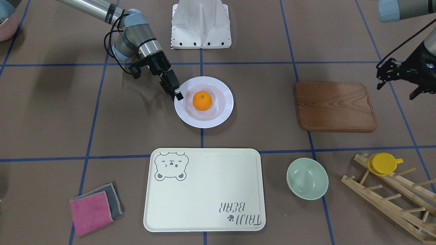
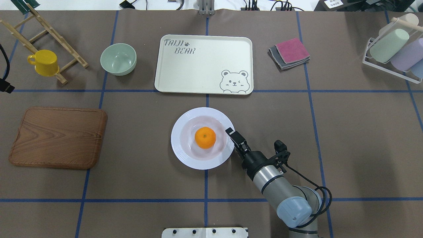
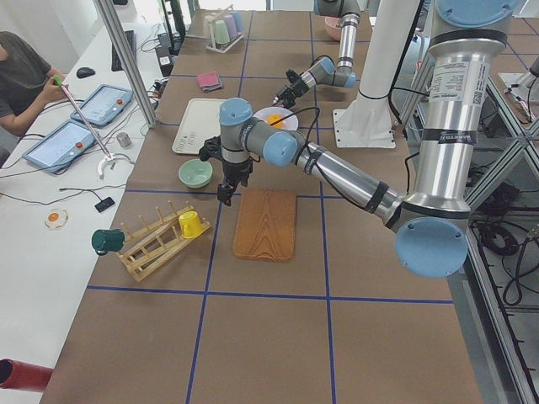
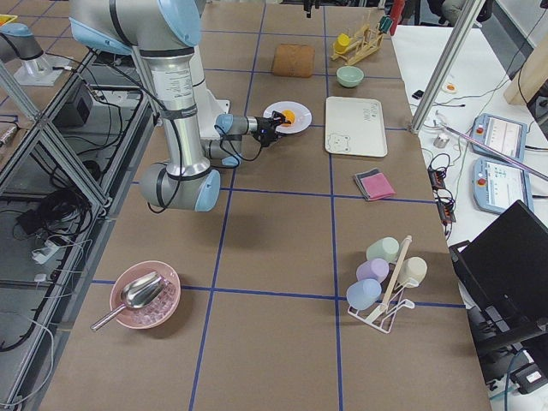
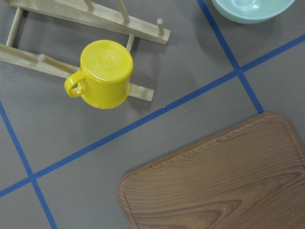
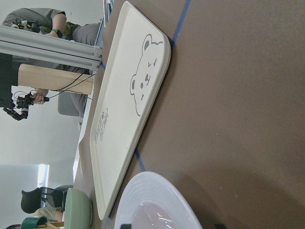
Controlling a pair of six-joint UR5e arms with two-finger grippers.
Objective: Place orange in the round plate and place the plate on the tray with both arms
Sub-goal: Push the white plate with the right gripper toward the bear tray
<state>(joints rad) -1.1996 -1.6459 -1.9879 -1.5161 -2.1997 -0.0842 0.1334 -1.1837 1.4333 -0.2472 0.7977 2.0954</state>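
Observation:
The orange point(image 2: 205, 137) lies in the middle of the white round plate point(image 2: 185, 155), which rests on the table just short of the cream tray point(image 2: 198, 72). My right gripper point(image 2: 230, 132) is at the plate's right rim, turned on its side. In the right wrist view the rim point(image 6: 157, 200) fills the bottom edge with a dark fingertip at either side, so the jaws stand apart around it. My left gripper point(image 1: 416, 93) hovers far off beside the wooden board, open and holding nothing.
A brown wooden board point(image 2: 57, 137) lies at the left. A mint-green bowl point(image 2: 118, 59) stands left of the tray. A yellow cup point(image 2: 44, 62) hangs on a wooden rack point(image 2: 49, 31). Folded cloths point(image 2: 290, 53) sit right of the tray, and a cup rack point(image 2: 393, 49) stands far right.

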